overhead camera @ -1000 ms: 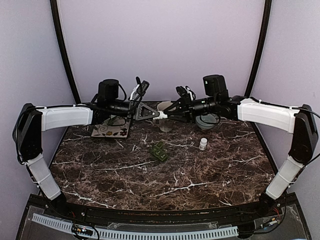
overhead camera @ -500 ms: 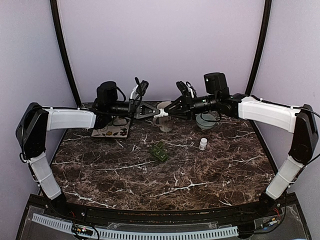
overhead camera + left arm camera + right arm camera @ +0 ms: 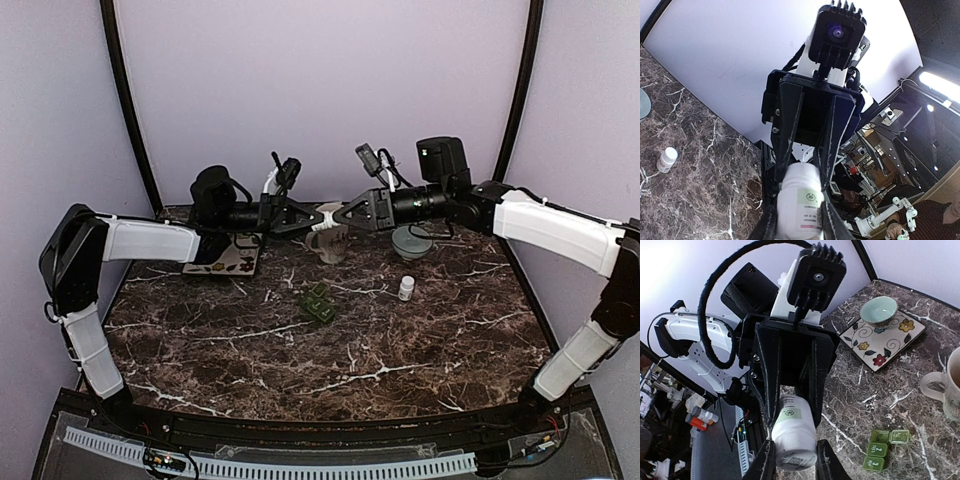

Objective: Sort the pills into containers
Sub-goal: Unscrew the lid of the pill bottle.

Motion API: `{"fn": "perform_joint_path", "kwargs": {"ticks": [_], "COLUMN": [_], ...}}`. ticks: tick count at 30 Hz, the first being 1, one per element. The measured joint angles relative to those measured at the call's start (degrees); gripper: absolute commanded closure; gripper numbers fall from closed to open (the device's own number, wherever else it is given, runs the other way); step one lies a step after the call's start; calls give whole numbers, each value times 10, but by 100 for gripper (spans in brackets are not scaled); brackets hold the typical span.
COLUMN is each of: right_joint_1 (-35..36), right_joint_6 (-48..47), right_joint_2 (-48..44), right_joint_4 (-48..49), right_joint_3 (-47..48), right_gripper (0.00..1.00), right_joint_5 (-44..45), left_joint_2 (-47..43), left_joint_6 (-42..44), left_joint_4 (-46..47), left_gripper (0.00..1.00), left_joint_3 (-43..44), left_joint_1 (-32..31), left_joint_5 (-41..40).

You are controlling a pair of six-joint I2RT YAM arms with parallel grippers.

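A white pill bottle (image 3: 327, 214) is held level in the air between both grippers, above a frosted mug (image 3: 330, 244) at the back centre. My left gripper (image 3: 312, 221) is shut on the bottle's labelled body (image 3: 800, 200); its own fingers (image 3: 832, 225) flank the body. My right gripper (image 3: 342, 214) is shut on the bottle's other end (image 3: 792, 445), with its fingers (image 3: 764, 462) on either side. A green pill organiser (image 3: 320, 302) lies on the table in front, and it also shows in the right wrist view (image 3: 884, 448). No loose pills are visible.
A small white bottle (image 3: 406, 288) stands right of centre. A teal bowl (image 3: 412, 243) sits under the right arm. A flowered tile (image 3: 222, 262) at the back left holds a small bowl (image 3: 880, 311). The mug shows in the right wrist view (image 3: 947, 385).
Both grippers stay joined at the bottle and have risen slightly above the mug. The right wrist has rolled and the right arm has drawn a little to the right.
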Motion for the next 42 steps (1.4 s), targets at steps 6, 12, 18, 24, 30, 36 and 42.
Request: {"fn": "perform_joint_path", "kwargs": {"ticks": [6,12,18,24,30,36,42], "right_joint_1": [22,50,74,83,83,81,79], "right_joint_6": [-92,-162,-199,-218,-221,-218,-216], "right_joint_2": [-14,-22,-57,-66,-65,-64,-64], "right_joint_4": [-31,-57,-41,-35,-38,-51,-56], "right_joint_3": [3,7,-23,-30,-29,-23,-18], "right_gripper": [100,100,99,84,70,61,58], "right_joint_5": [64,137,194,215,216,221,223], "left_joint_2": [10,24,26,35,40,45,45], "left_joint_6": [-36,-76,-109,-141,-156,-162,-163], "left_joint_4": [26,55,88,124,138,142,144], "left_gripper": [95,95,95,95,95,95,95], "left_joint_3": [0,0,0,0,0,0,0], "left_joint_1": [0,2,0,-2,-3,-1,1], "left_joint_5": [13,32,40,43,47,54,60]}}
